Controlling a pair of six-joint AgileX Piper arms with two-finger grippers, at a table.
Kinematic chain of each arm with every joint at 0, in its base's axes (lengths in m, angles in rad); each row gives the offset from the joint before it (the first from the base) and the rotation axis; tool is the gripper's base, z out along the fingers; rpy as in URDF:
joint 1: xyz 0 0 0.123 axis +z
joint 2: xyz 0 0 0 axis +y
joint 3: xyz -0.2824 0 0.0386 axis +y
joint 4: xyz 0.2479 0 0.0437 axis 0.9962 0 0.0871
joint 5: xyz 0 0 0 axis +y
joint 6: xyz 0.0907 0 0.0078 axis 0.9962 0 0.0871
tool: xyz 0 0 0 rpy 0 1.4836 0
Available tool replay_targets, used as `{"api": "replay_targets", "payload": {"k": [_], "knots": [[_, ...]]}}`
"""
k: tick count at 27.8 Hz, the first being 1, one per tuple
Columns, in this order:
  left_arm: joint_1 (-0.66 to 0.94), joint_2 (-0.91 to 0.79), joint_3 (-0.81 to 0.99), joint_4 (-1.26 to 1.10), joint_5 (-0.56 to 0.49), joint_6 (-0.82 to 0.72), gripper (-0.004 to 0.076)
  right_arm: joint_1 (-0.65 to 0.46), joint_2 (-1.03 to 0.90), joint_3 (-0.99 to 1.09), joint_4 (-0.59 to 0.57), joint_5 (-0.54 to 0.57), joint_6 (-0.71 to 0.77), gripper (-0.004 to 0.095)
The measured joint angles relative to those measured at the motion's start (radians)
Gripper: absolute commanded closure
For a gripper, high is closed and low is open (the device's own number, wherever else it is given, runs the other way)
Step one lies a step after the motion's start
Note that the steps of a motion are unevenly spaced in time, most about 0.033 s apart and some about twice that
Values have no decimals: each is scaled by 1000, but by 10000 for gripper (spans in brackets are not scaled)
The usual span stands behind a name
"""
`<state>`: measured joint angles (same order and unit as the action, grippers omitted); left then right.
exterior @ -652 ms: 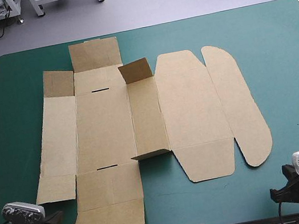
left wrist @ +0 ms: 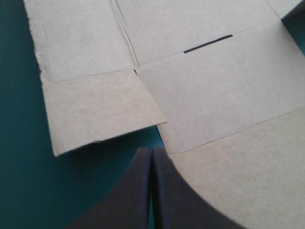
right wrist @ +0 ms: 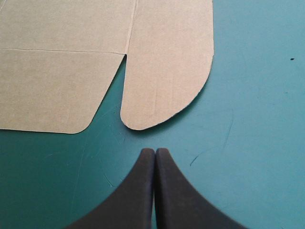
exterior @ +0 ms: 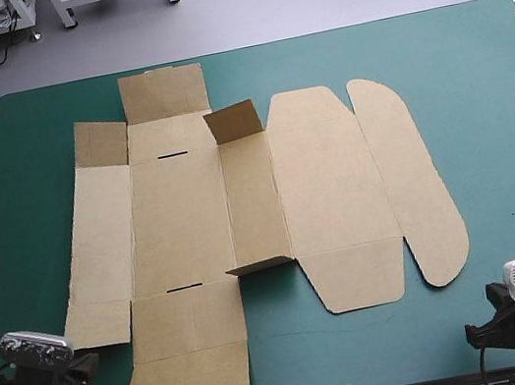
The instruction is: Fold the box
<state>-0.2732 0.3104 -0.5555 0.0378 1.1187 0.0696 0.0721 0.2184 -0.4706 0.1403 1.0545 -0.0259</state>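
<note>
**Box sheet lies flat, both end effectors together at the near edge**

From my station I see the box [exterior: 243, 225] as a cut brown sheet, unfolded and lying on the teal-green surface [exterior: 480, 93]. It covers the middle of the surface, and the left and right sides are bare cover. Most of the sheet is flat. One small flap [exterior: 233, 120] near the far middle stands up from the board, and a second small flap [exterior: 261, 266] closer to me is lifted a little along its crease. The long rounded flap [exterior: 416, 184] forms the right end of the sheet and lies flat.

My left end effector [left wrist: 151, 150] has its black fingers pressed together in one pointed arch, holding nothing. Its tip sits at the near-left part of the box, at the notch where a corner flap [left wrist: 100, 112] meets the wider near panel. One finger overlaps that panel's edge in the wrist view, and I cannot tell whether it touches the board. A thin dark slot [left wrist: 208, 43] shows farther ahead of it.

My right end effector [right wrist: 155, 151] is likewise together and empty, over bare cover. The round end of the long flap lies just ahead of it, near but apart.
</note>
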Motion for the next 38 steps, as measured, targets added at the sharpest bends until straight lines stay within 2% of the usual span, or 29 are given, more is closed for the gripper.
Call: {"api": "replay_targets", "payload": {"k": [6,11,17,21,24,28,31,38], "knots": [[0,312,-223,220,-102,-97,733,0,0,0,0,0,0,925],[0,502,-335,353,-113,-167,728,0,0,0,0,0,0,925],[65,718,-448,351,-125,-201,709,0,0,0,-1,0,0,925],[234,834,-519,219,-138,-148,709,0,0,0,-4,0,0,925],[434,915,-574,11,-129,-32,709,0,0,0,-5,0,0,925],[732,1024,-636,-329,-27,145,709,0,0,0,-5,0,0,925],[884,1094,-649,-493,56,209,709,0,0,0,-7,0,0,926],[951,1170,-652,-566,100,236,709,0,0,0,-10,0,0,925]]}}
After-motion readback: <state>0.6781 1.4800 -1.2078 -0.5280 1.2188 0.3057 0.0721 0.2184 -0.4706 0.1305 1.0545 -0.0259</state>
